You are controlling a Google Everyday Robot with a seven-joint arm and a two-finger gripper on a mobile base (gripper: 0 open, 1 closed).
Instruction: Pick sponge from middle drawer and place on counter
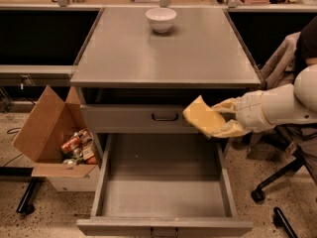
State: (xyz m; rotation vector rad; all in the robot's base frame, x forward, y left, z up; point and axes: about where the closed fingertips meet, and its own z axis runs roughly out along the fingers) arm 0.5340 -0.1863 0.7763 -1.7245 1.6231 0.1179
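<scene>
The pincer (224,118), clamped on the pale yellow sponge (202,117), hangs at the cabinet's right side, above the open middle drawer (163,226) and just below the counter (168,58). The lift appears to be the step in hand. The sponge should rise clear of the counter's front edge before swinging inward, landing well short of the white bowl (161,19).

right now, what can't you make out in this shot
All in the camera view.
Right end of the sponge: covered by the end effector gripping it above the middle drawer.
Its handle: cut by the bottom edge.
Cardboard box contents: too small.
Inside of the bowl: hidden by its rim.
</scene>
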